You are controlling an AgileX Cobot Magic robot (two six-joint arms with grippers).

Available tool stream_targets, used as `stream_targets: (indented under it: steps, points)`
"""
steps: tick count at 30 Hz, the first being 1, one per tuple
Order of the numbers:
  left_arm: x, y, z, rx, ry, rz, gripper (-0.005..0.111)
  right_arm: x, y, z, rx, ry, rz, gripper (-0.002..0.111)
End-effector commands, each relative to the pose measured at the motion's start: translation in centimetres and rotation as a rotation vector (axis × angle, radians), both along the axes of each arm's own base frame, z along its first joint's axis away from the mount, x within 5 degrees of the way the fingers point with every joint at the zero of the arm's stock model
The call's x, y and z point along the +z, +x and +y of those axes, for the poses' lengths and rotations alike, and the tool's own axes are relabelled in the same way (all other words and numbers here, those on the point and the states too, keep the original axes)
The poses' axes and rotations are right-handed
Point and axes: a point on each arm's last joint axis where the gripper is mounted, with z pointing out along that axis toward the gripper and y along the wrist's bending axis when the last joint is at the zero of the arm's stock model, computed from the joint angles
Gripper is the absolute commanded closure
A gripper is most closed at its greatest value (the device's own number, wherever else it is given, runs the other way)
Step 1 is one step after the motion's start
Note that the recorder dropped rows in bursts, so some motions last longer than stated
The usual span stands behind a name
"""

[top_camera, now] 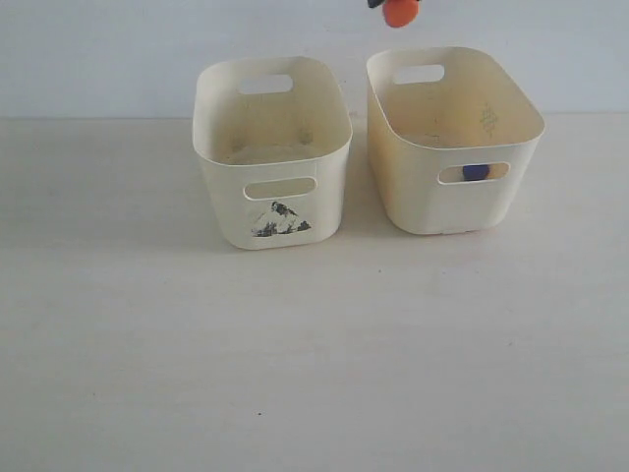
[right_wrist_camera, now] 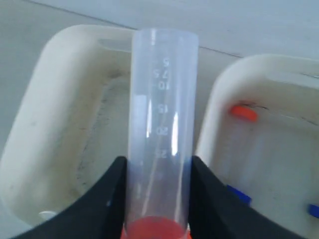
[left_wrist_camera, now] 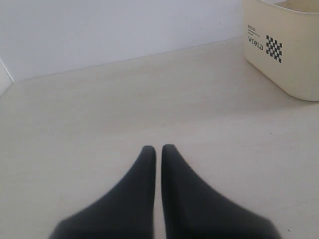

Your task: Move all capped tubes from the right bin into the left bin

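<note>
My right gripper point(right_wrist_camera: 158, 164) is shut on the clear orange-capped tube point(right_wrist_camera: 162, 99), which is marked with graduations, its black fingers point(right_wrist_camera: 112, 191) on either side. The tube hangs above the gap between the two bins. In the exterior view only its orange cap point(top_camera: 398, 12) shows at the top edge, above the back of the right bin point(top_camera: 462, 197). The blue cap point(top_camera: 476, 172) of the other tube shows through that bin's front slot. The left bin point(top_camera: 228, 187), with its dark mark, looks empty. My left gripper point(left_wrist_camera: 158, 149) is shut with nothing in it, low over the table.
The bins stand side by side near the pale back wall. In the left wrist view a cream tub point(left_wrist_camera: 294, 64) printed "WORLD" with a checker patch stands some way from the left fingers. An orange spot point(right_wrist_camera: 242, 112) and blue bits point(right_wrist_camera: 239, 195) show inside the right bin.
</note>
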Motion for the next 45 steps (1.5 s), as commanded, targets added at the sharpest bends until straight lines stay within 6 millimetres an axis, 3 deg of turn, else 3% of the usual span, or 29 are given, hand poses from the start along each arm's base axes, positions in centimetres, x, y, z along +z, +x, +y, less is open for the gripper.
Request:
stream_targets:
  steps: [1,6,8,12,14,16,19,23,32,35,40,45]
  points:
    - [0.2,0.0,0.0,0.000,-0.013,-0.007,0.102,-0.6,-0.9,4.4,0.186,-0.009,-0.026,0.108]
    - [0.2,0.0,0.0,0.000,-0.013,-0.007,0.102,-3.0,-0.9,7.5,0.295,-0.055,-0.009,0.108]
    - [0.2,0.0,0.0,0.000,-0.013,-0.007,0.102,-3.9,-0.8,8.3,0.307,-0.061,-0.001,0.102]
    - [0.2,0.0,0.0,0.000,-0.013,-0.007,0.102,-4.8,-0.6,9.1,0.313,-0.061,0.003,0.067]
    - [0.2,0.0,0.0,0.000,-0.013,-0.007,0.102,-4.9,-0.6,9.0,0.311,-0.069,0.007,0.060]
    - [0.2,0.0,0.0,0.000,-0.013,-0.007,0.102,-4.8,-0.7,8.9,0.301,-0.076,0.023,0.072]
    - [0.2,0.0,0.0,0.000,-0.013,-0.007,0.102,-4.3,-0.8,8.4,0.288,-0.128,0.001,0.107]
    - [0.2,0.0,0.0,0.000,-0.013,-0.007,0.102,-3.6,-0.4,6.6,0.177,-0.185,0.005,0.108]
    - [0.2,0.0,0.0,0.000,-0.013,-0.007,0.102,-4.0,2.3,-3.4,-0.184,-0.201,0.066,0.108]
    - [0.2,0.0,0.0,0.000,-0.013,-0.007,0.102,-5.5,2.9,-4.3,-0.276,-0.208,0.108,0.108]
    - [0.2,0.0,0.0,0.000,-0.013,-0.007,0.102,-9.3,4.1,-4.3,-0.274,-0.224,0.183,0.108]
    - [0.2,0.0,0.0,0.000,-0.013,-0.007,0.102,-11.9,4.7,-4.3,-0.271,-0.237,0.233,0.108]
